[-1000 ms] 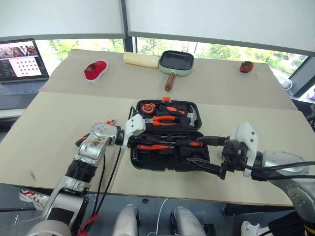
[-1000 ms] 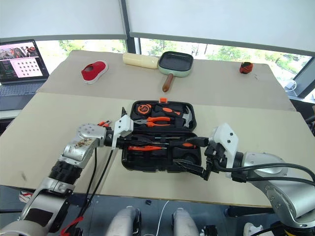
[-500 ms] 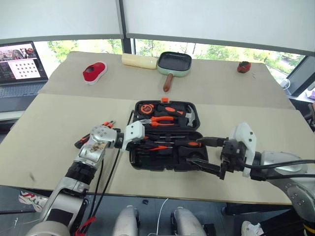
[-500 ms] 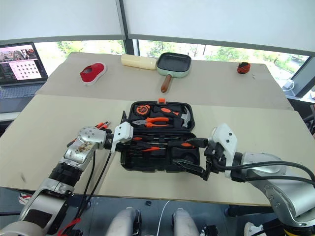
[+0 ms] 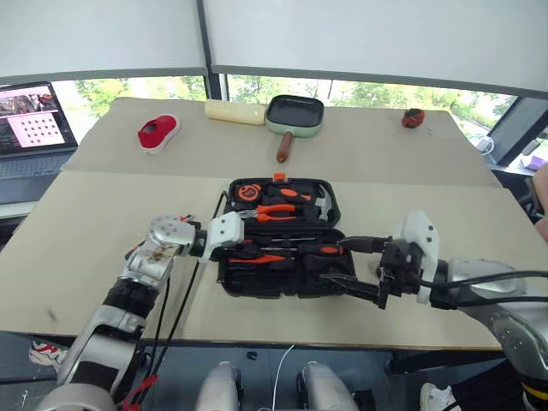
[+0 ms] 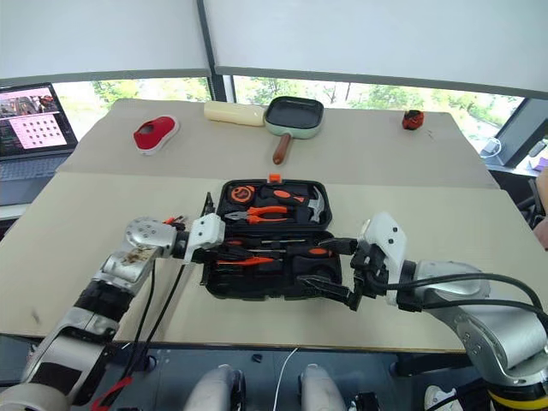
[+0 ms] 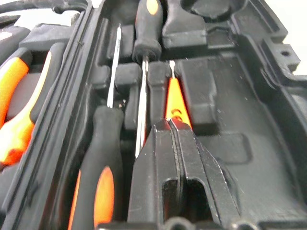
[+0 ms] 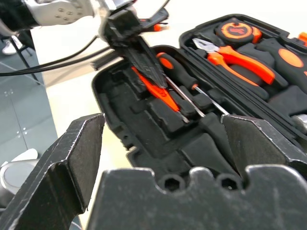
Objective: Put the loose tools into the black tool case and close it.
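The black tool case (image 5: 282, 278) lies open in the middle of the table. Its near half holds two orange-and-black screwdrivers (image 7: 98, 182) (image 7: 146, 24) and the slim orange tester pen (image 7: 175, 98) side by side in moulded slots. My left gripper (image 7: 170, 125) is shut, and its tips rest over the tester pen's near end at the case's left side. Off the case's right end, my right gripper (image 5: 353, 265) hovers wide open and holds nothing. The far half carries pliers (image 5: 278, 208), a tape measure (image 5: 250, 190) and a hammer (image 5: 322, 202).
A green frying pan (image 5: 295, 116), a cream block (image 5: 233, 111) and a red object (image 5: 154, 133) sit at the table's far side. A small red thing (image 5: 413, 117) is at the far right and a laptop (image 5: 30, 120) at the far left. Cables hang from my left arm.
The head camera has shifted. My shut left gripper has come down from the hinge line into the near half, toward the case's left end. The right gripper has stayed put, open.
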